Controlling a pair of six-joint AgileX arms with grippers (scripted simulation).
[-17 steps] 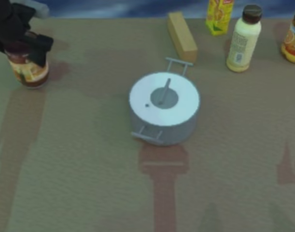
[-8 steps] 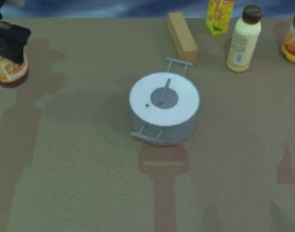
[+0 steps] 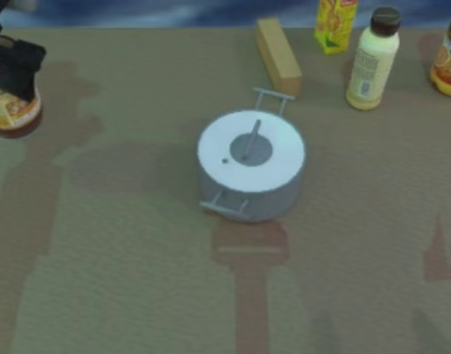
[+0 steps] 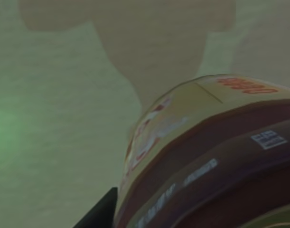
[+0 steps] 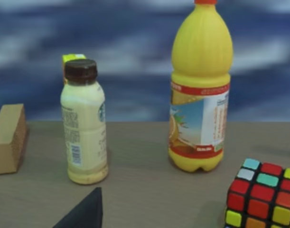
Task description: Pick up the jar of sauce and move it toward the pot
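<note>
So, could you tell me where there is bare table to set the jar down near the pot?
The left gripper holds the jar of sauce at the far left. Between it and the pot the table is bare, as is the whole near side. The far-right edge is crowded: wooden block, yellow carton, cream bottle, orange bottle.

Matt grey pot (image 3: 251,166), glossy jar of sauce (image 3: 13,110)

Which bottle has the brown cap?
The short cream bottle wears a dark brown cap. The taller yellow-orange bottle beside it has a red cap.
</note>
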